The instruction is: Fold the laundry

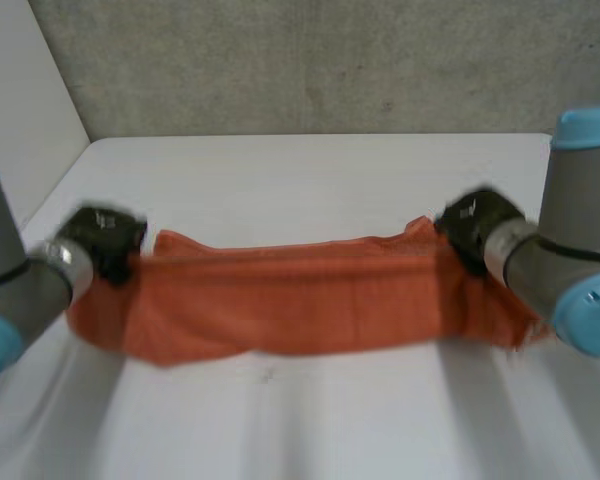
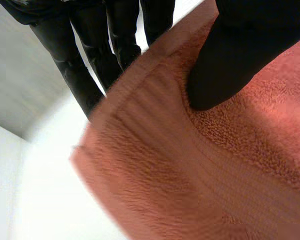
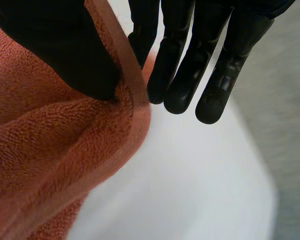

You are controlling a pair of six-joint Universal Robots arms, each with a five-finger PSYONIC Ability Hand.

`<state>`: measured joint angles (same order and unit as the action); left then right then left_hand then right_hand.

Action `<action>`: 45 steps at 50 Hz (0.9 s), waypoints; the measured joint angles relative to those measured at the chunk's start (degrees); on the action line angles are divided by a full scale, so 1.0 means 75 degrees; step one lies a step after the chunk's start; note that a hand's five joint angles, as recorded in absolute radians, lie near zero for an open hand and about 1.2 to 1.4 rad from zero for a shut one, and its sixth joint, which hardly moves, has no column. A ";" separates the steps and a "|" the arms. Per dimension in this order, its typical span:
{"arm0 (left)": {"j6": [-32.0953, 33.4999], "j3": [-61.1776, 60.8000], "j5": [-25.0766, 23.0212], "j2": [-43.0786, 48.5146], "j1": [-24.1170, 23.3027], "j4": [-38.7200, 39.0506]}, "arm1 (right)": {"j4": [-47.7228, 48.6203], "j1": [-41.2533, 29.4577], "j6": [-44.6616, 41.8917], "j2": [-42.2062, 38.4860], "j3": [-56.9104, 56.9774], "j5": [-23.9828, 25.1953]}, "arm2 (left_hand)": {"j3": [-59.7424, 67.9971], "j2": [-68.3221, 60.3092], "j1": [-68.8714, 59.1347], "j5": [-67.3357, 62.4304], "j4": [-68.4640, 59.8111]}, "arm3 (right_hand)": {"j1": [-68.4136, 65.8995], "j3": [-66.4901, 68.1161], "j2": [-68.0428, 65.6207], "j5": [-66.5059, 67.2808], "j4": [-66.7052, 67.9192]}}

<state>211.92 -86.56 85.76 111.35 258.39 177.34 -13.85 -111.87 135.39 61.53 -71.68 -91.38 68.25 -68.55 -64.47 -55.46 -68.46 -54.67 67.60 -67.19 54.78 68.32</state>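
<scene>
A white table stands against a grey wall. On the table's near half an orange towel is stretched into a long band from side to side, its far edge pulled fairly taut and its near edge sagging in a curve. Whether that lower part rests on the table or hangs just above it, I cannot tell.

The band looks narrow for its length, so one lengthwise fold may already be in, but no layers show clearly. At best the work is at an early stage. The towel has not yet been laid flat, brought end to end or squared up, so most of the folding seems left to do.

Each end of the far edge is held. At the left hand the thumb presses into the pile on top, while the fingers run close together along the other side of the edge, pinching the corner. At the right hand the thumb sits on the cloth and the fingers, nearly straight and side by side, lie just past the edge, which passes between them and the thumb. That too is a pinch.
</scene>
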 measured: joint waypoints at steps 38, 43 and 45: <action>-0.0768 -0.2170 0.0632 0.0266 -0.0256 0.4808 | 0.3952 0.0094 0.1273 -0.0007 -0.2618 0.0758 | 0.0004 -0.0009 0.0000 0.0000 -0.0002 | -0.0150 0.0029 0.0000 -0.0001 0.0001; -0.0782 -0.2453 0.0629 0.0375 -0.0222 0.4786 | 0.3888 0.0101 0.1316 -0.0208 -0.2756 0.0736 | 0.0004 -0.0009 0.0000 0.0000 -0.0002 | -0.0126 -0.0104 0.0096 -0.0001 -0.0159; -0.0779 -0.2505 0.0629 0.0364 -0.0212 0.4785 | 0.3865 0.0112 0.1345 -0.0196 -0.2795 0.0731 | 0.0004 -0.0009 0.0000 0.0000 -0.0002 | -0.0117 -0.0334 0.0303 -0.0059 -0.0420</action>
<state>206.07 -105.35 90.48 114.09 256.81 213.23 15.14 -111.03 145.48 60.06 -92.64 -85.90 68.28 -68.62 -64.47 -55.46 -68.48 -55.55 65.09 -64.92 54.33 65.17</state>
